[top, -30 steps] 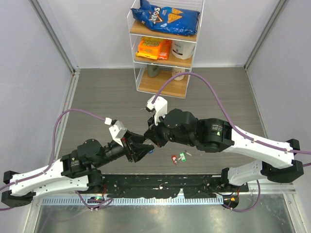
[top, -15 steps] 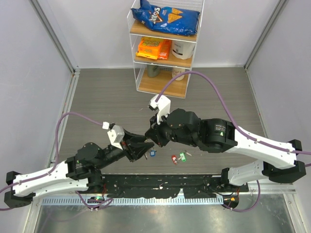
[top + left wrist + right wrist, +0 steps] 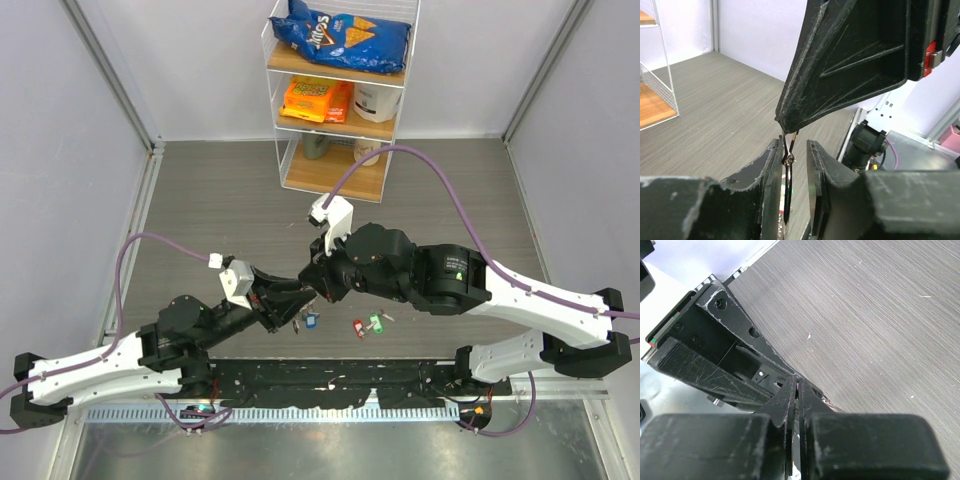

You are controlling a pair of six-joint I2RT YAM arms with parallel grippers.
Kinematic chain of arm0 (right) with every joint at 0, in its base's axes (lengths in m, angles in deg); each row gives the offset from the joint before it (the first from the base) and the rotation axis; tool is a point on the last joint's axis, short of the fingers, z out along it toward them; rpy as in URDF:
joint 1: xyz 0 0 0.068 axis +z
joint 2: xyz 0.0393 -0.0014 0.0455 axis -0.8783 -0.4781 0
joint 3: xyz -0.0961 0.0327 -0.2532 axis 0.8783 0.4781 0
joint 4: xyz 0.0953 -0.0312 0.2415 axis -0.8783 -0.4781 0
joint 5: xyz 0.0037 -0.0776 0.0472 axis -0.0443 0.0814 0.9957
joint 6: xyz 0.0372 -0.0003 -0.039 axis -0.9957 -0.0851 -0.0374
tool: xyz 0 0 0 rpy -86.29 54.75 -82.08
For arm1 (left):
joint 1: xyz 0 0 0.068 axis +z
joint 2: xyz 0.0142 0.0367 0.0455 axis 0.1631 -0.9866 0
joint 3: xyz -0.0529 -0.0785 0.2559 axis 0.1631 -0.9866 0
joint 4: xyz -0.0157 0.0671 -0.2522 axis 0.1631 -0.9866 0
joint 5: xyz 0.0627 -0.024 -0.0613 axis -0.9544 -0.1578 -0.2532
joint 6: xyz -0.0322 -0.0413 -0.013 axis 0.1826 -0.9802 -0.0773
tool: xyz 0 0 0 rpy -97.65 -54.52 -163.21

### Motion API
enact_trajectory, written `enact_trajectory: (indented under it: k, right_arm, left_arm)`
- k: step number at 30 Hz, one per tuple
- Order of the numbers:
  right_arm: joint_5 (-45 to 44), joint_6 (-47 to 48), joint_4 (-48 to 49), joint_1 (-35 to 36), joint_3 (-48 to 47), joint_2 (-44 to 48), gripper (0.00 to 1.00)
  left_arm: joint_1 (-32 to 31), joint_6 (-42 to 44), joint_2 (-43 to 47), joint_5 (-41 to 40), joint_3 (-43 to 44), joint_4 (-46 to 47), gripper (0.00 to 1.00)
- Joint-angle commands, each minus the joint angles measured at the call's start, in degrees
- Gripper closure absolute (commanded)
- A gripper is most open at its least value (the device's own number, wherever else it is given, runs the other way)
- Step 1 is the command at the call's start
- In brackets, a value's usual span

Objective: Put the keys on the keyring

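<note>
My right gripper point(image 3: 313, 290) is shut on the keyring point(image 3: 790, 144), a thin wire loop hanging from its fingertips point(image 3: 786, 122). My left gripper point(image 3: 288, 308) is open, its jaws either side of the ring in the left wrist view, the ring close to the left finger point(image 3: 771, 165). A flat dark piece point(image 3: 786, 195) hangs edge-on below the ring; I cannot tell if it is a key. A blue key point(image 3: 309, 320) shows just below the grippers. A red key point(image 3: 357, 328) and a green key point(image 3: 376, 322) lie on the table to the right.
A white wire shelf rack point(image 3: 338, 100) with snack bags and cups stands at the back centre. Grey walls close both sides. A black rail point(image 3: 330, 380) with the arm bases runs along the near edge, close in front of the keys.
My left arm has barely moved, and its jaws have been closing around the ring. The blue key has come into clear view below them. The right gripper has barely moved.
</note>
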Motion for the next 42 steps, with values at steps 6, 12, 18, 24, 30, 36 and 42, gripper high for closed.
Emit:
enact_trajectory:
  k: [6,12,18,24,30,36,42]
  right_arm:
    - [0.26,-0.64,4.45,0.28,-0.73,1.71,0.94]
    - [0.26,-0.72,4.27,0.37,0.5,2.15,0.94]
    - [0.44,-0.64,4.62,0.37,0.24,1.89,0.94]
    - [0.35,-0.72,4.62,0.28,0.15,1.89,0.94]
    - [0.08,-0.46,4.36,0.37,-0.29,1.71,0.94]
    - [-0.09,-0.37,4.36,0.29,-0.2,1.54,0.94]
    - [0.26,-0.37,4.45,0.37,-0.46,1.27,0.94]
  left_arm:
    - [0.17,0.9,1.59,-4.25,-0.97,5.58,1.0]
    - [0.17,1.25,4.23,-5.58,-2.82,8.92,1.0]
    - [0.17,0.55,2.38,-4.7,-0.44,6.2,0.81]
    - [0.17,0.29,2.73,-5.4,-0.71,6.02,0.7]
    - [0.17,0.2,3.26,-5.93,-0.36,5.15,0.61]
    - [0.17,0.2,3.96,-5.75,-0.18,4.53,0.55]
    - [0.17,0.64,3.79,-4.61,0.0,4.09,0.55]
